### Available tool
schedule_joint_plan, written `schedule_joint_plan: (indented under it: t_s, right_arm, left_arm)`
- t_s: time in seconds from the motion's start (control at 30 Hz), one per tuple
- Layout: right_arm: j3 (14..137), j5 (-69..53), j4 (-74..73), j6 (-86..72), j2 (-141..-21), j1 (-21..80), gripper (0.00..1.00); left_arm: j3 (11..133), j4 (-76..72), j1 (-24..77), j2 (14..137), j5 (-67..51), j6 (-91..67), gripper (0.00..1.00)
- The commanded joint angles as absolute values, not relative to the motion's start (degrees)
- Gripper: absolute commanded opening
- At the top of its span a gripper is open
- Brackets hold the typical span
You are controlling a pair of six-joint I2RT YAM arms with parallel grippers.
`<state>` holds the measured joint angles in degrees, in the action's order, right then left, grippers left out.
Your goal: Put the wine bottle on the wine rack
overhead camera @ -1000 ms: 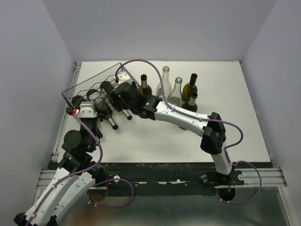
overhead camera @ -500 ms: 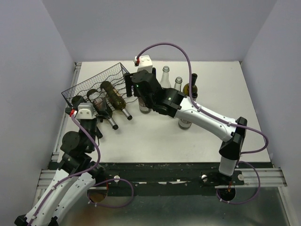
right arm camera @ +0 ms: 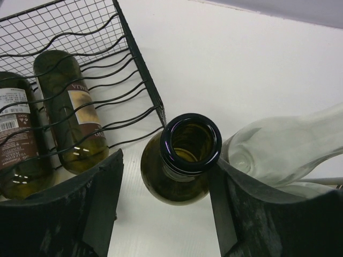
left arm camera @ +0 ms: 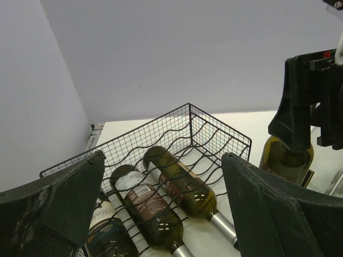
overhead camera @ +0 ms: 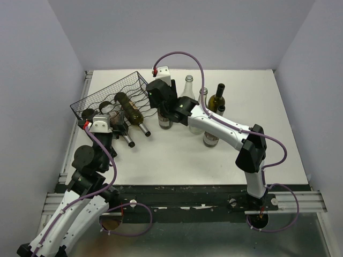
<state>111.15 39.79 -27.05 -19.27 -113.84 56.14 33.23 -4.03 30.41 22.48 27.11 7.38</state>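
Observation:
The black wire wine rack (overhead camera: 115,92) stands at the table's back left and cradles three lying bottles (left arm camera: 182,184). A green wine bottle (overhead camera: 164,120) stands upright just right of the rack. My right gripper (overhead camera: 161,100) is open above it. In the right wrist view the bottle's open mouth (right arm camera: 191,143) sits between the fingers of my right gripper (right arm camera: 167,160), touching the right finger (right arm camera: 236,203) and apart from the left one. My left gripper (left arm camera: 163,158) is open and empty at the rack's near side (overhead camera: 109,122). The left wrist view shows the green bottle (left arm camera: 286,160) under the right gripper.
Two clear bottles (overhead camera: 188,85) (overhead camera: 203,97) and a dark green one (overhead camera: 217,99) stand at the back, right of the gripped area. Another bottle (overhead camera: 210,137) stands under the right forearm. A clear bottle (right arm camera: 284,150) is close beside the right finger. Walls enclose the table.

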Motion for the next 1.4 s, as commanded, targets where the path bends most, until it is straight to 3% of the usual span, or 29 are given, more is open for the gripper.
schedule_joint_plan:
  t_s: [0.0,0.17,0.3,0.37,0.57,0.6,0.87,1.13,1.37]
  right_arm:
    - [112.5,40.61,-24.61,-18.02,-114.87,55.2,0.67]
    - [112.85,41.92,-24.52,-17.58,-115.75,54.58,0.61]
    - [112.24,42.98,-24.26,-17.14,-115.49,54.49,0.5]
    - [111.89,43.68,-23.91,-16.88,-115.14,54.58,0.41]
    - [110.75,43.86,-23.55,-15.64,-113.65,54.49,0.03]
    - [110.31,43.25,-23.47,-15.56,-112.95,54.49,0.01]
    - [106.62,32.19,-24.78,-17.31,-102.06,54.58,0.01]
    - [101.69,19.35,-27.42,-22.05,-91.85,54.49,0.01]
    - [102.65,11.7,-31.02,-24.78,-87.1,54.58,0.01]
  left_arm:
    - [35.42,-2.64,29.8,22.5,23.65,4.75,0.99]
    - [35.33,-2.64,28.92,22.85,21.71,4.39,0.99]
    - [34.72,-3.86,27.95,23.12,19.17,3.87,0.99]
    - [34.11,-5.27,27.25,22.68,18.02,3.43,0.99]
    - [34.01,-6.15,25.75,23.55,13.63,0.8,0.99]
    - [34.8,-5.63,25.66,24.42,12.93,0.53,0.99]
    - [35.86,-7.82,22.59,27.69,8.28,-7.81,0.99]
    - [45.34,7.01,21.97,34.62,-16.85,-10.11,0.99]
    - [41.66,4.04,21.97,33.84,-30.92,-13.36,0.99]
